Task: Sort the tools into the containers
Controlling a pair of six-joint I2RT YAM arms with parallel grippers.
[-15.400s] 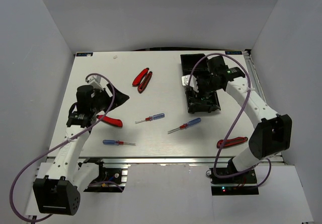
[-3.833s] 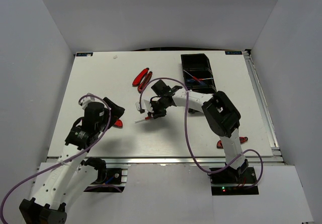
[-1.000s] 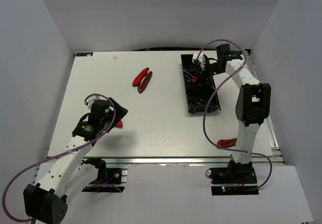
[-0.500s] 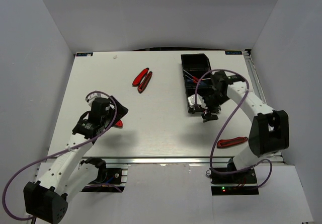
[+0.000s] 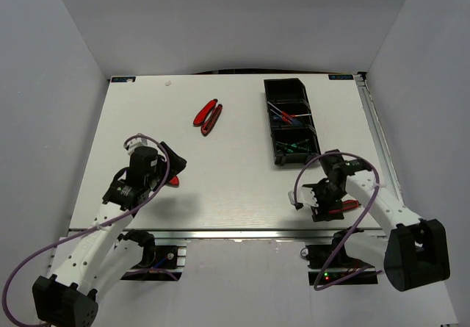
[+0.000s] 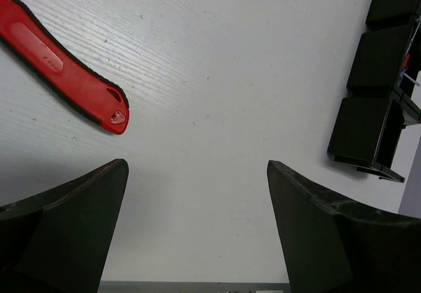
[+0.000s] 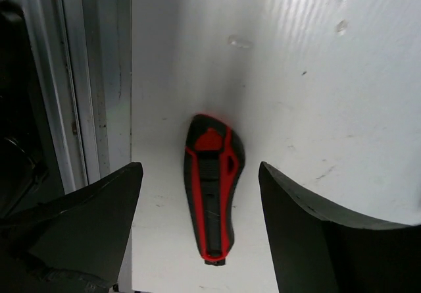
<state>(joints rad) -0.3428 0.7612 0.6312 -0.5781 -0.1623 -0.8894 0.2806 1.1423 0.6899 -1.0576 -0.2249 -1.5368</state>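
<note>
From above, the tray (image 5: 280, 125) lies at the far right of the surface (image 5: 235, 180). Screwdrivers already sit in its middle and near compartments, and the far one looks bare. Two red utility knives lie loose at far centre. The left gripper (image 5: 173, 167) hovers over a third red tool (image 5: 173, 181), mostly hidden beneath it. The right gripper (image 5: 323, 200) sits low at the near right edge beside a fourth red tool (image 5: 342, 206). In the left wrist view the jaws stand wide apart with nothing between them. The red handle lies off to the upper left of the fingers (image 6: 72, 220), so this gripper is not yet lined up. The handle looks stiff with a smooth moulded skin and is probably a little slick, so I would pinch it across its narrow width near mid-length. In the right wrist view the jaws are also spread and empty, straddling the black-edged red handle, which lies flat and runs along the gap. It sits just beside the aluminium rail (image 7: 99, 76) at the edge of the surface. This tool is likely rigid and long, so a grip on the handle tip may let it tilt. A hold further up the handle seems safer, though the rail leaves the finger on that side little room.
</note>
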